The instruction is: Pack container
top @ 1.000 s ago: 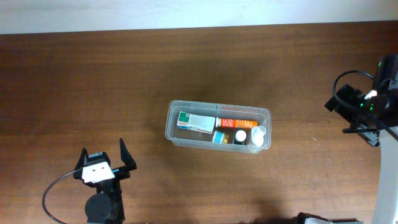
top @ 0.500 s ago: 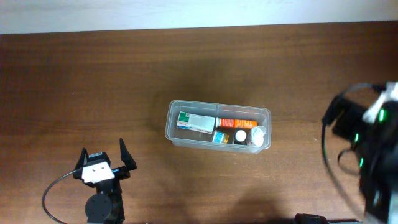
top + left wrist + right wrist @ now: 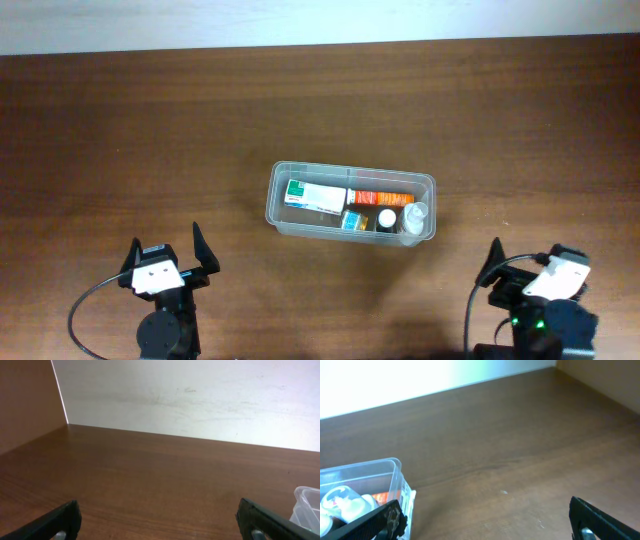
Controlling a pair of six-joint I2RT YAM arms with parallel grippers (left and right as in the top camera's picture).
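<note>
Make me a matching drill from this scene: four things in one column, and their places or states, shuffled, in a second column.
Column one
1. container
2. white-and-green carton
3. orange box
4. left gripper

Column two
a. open and holding nothing, at the near edge of the table
b. lying in the container's left end
c. standing at the middle of the table
d. in the container, just right of the carton

Pairs: 1-c, 2-b, 3-d, 4-a
</note>
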